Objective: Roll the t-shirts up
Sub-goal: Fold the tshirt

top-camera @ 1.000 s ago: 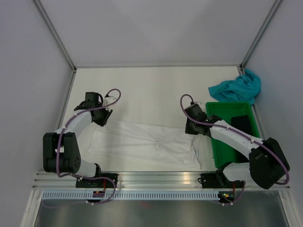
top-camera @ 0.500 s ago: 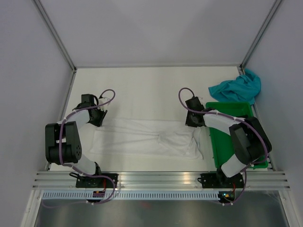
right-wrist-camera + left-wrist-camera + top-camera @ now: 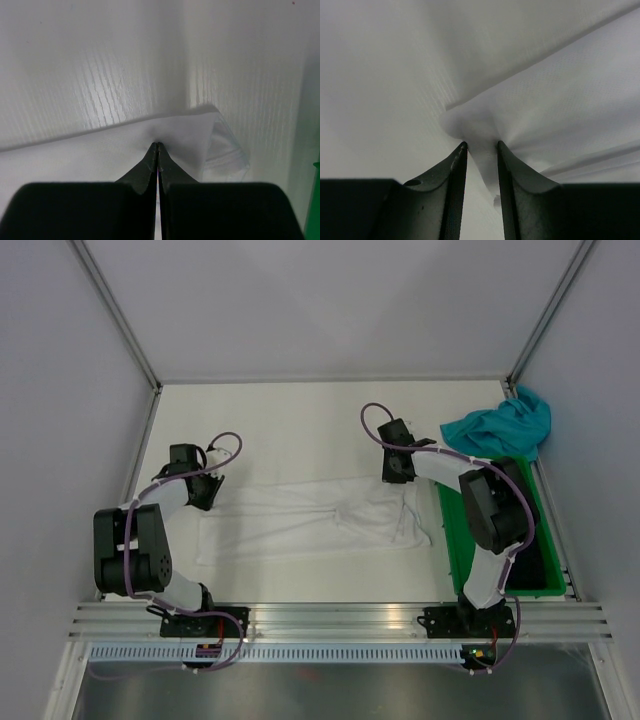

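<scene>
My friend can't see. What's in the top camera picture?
The left gripper is partly open at one far corner and the right gripper pinches the other far corner of the white t-shirt spread on the table. A crumpled teal-blue t-shirt lies far right, behind a green crate.

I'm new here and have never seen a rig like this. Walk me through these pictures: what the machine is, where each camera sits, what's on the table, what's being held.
The machine is two robot arms, a left arm and a right arm, bolted at the table's near edge. Each ends in a two-finger gripper. The wide picture looks down from above and behind them. The two close-ups come from cameras on the wrists, with the dark fingers at the bottom. On the table a white t-shirt lies spread out. A teal t-shirt is bunched in the far right corner, just beyond a green crate. The right gripper pinches the white t-shirt's far edge at the right end; the left gripper is partly open at the left end, holding nothing.
</scene>
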